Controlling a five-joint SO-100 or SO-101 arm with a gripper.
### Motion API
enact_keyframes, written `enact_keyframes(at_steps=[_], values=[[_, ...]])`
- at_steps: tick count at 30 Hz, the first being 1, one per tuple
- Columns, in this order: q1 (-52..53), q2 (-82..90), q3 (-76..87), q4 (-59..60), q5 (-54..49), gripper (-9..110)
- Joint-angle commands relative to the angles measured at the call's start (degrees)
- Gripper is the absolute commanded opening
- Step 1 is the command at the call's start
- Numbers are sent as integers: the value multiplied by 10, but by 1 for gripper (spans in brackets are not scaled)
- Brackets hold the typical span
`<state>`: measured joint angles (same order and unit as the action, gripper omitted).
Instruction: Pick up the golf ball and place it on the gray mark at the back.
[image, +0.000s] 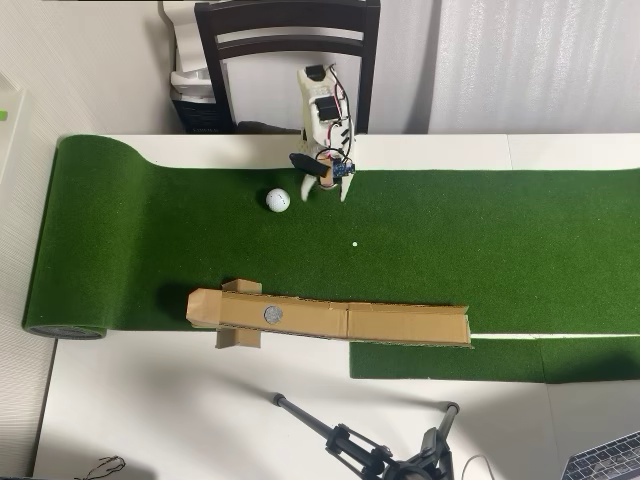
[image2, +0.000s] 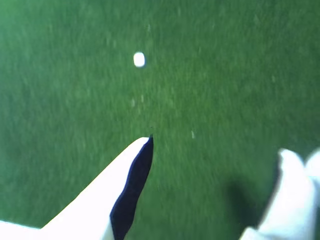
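The white dimpled golf ball (image: 278, 200) rests on the green turf in the overhead view, just left of my gripper (image: 325, 183) and apart from it. My gripper (image2: 217, 145) is open in the wrist view, with only turf between its fingers. That view takes in only part of the golf ball; the small white spot there is the flat dot (image2: 139, 59). The gray mark (image: 273, 314) is a round spot on the cardboard strip, below the ball in the overhead view.
The cardboard strip (image: 400, 322) lies across the mat's lower edge with a raised block at its left end. A flat white dot (image: 355, 244) marks the turf. A dark chair (image: 287, 40) stands behind the arm. A tripod (image: 370, 452) lies on the white table below.
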<state>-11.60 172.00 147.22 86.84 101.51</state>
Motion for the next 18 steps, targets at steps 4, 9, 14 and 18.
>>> enact_keyframes(at_steps=[4,9,14,18], values=[[-3,-163,-214,99,-18,46],[57,-246,-306,99,-50,46],[168,-288,-340,98,-101,46],[249,-299,-349,97,-121,46]])
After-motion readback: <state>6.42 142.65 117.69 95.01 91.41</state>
